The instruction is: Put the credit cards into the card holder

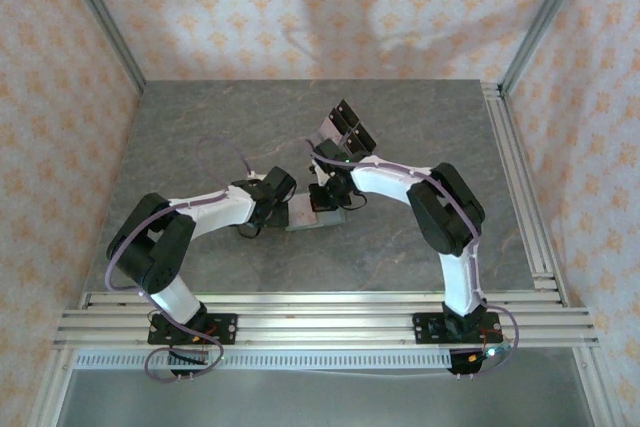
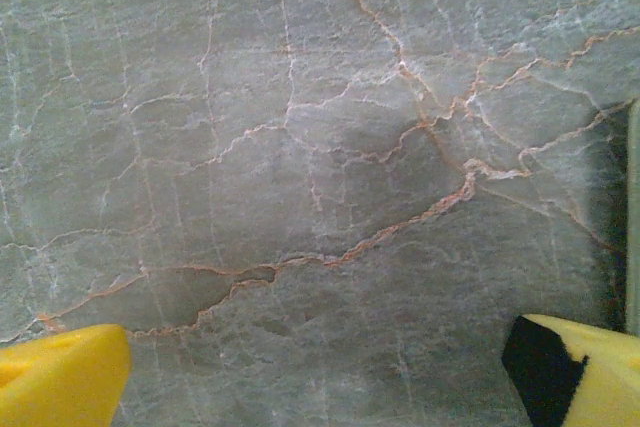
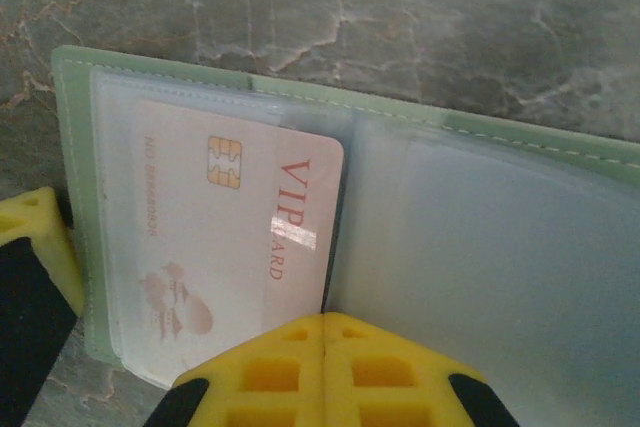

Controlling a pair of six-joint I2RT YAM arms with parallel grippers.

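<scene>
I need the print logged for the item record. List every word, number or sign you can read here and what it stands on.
"VIP": red letters on the credit card, which sits in a clear sleeve of the card holder.
"ARD": red, beside it on the same card; the letter before is lost in glare.
Small printed line near the chip: too blurred to read.
Nothing else is readable.

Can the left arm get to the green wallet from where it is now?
Probably yes. The open left gripper is close beside the sage-green folding wallet, with bare grey marble table between them. The shut right gripper sits at the wallet's middle, so it could crowd there.
</scene>
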